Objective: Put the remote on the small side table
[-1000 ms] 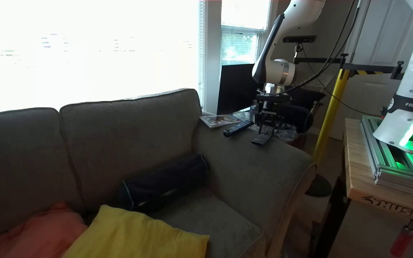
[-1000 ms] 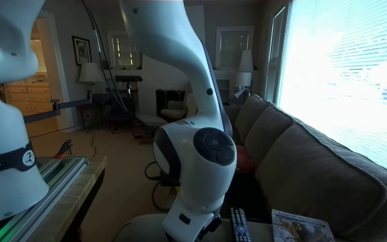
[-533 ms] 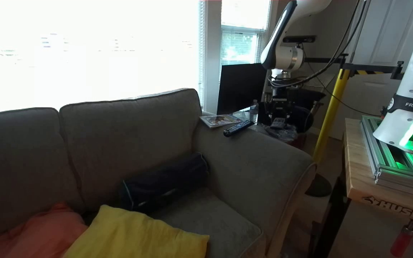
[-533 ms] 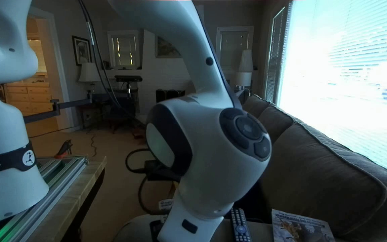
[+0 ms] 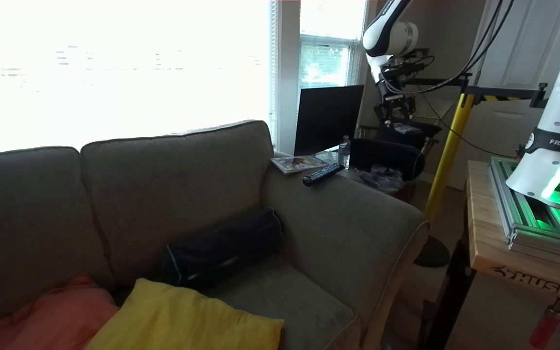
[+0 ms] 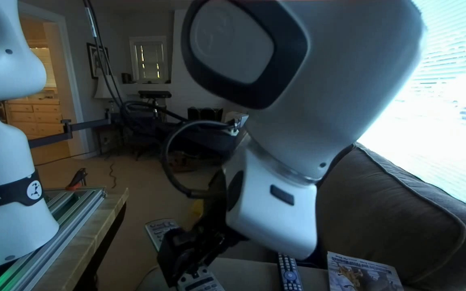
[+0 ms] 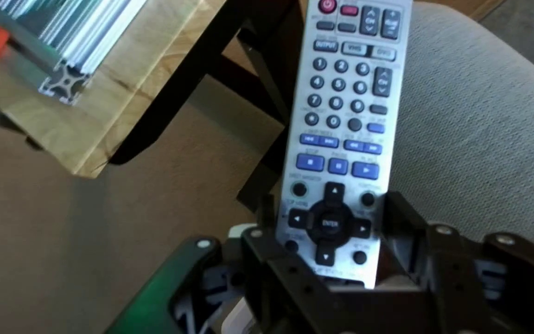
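The grey remote (image 7: 341,139), with its lighter face and blue and dark buttons, fills the middle of the wrist view. My gripper (image 7: 331,218) is shut on its lower end, one finger on each long side. In an exterior view, the gripper (image 5: 399,119) is raised past the sofa arm, and the remote (image 5: 407,129) shows small and tilted beneath it. In an exterior view, the remote (image 6: 160,231) is partly hidden by the gripper (image 6: 174,254). A surface behind the sofa arm, possibly the side table, is mostly hidden; a bottle (image 5: 344,153) and clear plastic (image 5: 382,178) are there.
A black remote (image 5: 323,174) and a magazine (image 5: 297,164) lie by the sofa arm (image 5: 348,214). A dark screen (image 5: 329,119) stands behind them. A dark chair (image 5: 387,155) is beneath the gripper. The robot's wooden bench (image 5: 479,209) stands beside the sofa.
The grey remote has left the sofa arm in my gripper. The arm has risen, moved beyond the sofa arm and tilted. The black remote and magazine have not moved.
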`<state>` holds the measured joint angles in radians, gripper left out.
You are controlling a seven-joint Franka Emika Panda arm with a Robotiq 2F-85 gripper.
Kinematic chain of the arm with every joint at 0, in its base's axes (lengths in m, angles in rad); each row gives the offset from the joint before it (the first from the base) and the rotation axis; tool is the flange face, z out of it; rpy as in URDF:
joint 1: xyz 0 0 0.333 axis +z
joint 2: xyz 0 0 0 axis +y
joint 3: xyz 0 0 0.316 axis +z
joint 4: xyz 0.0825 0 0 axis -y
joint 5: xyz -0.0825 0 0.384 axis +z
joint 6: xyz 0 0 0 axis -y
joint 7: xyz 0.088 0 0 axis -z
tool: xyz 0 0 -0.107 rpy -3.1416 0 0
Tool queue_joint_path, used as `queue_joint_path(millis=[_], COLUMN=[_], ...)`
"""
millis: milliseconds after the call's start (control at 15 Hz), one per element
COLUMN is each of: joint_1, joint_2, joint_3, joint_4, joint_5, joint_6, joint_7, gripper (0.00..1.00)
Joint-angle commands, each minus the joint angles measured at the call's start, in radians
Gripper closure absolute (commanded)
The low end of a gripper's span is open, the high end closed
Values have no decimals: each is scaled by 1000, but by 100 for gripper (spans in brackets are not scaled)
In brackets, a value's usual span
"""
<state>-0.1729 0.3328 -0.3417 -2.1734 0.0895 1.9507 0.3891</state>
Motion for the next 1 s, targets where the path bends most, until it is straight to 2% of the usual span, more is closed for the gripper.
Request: queue_joint_path(millis=[0,267,467,533,667,733,800,867,933], joint_1=[34,70,97,95,56,81,80,80,91], joint_2=[-11,60,146,166,120,149,155,156,196], joint_3=[18,44,38,41,84,59,62,62,53], joint_4=[61,141,184,199,165,167,167,167,185], joint_5=[-172,-332,-464,-466,-342,-399,-393,-393,-412], joint_6=[7,79,148,134,70,123,119,120,113], joint_7=[51,79,106,94,-8,61,55,56,91], gripper=[65,65,65,65,65,65,40,65,65])
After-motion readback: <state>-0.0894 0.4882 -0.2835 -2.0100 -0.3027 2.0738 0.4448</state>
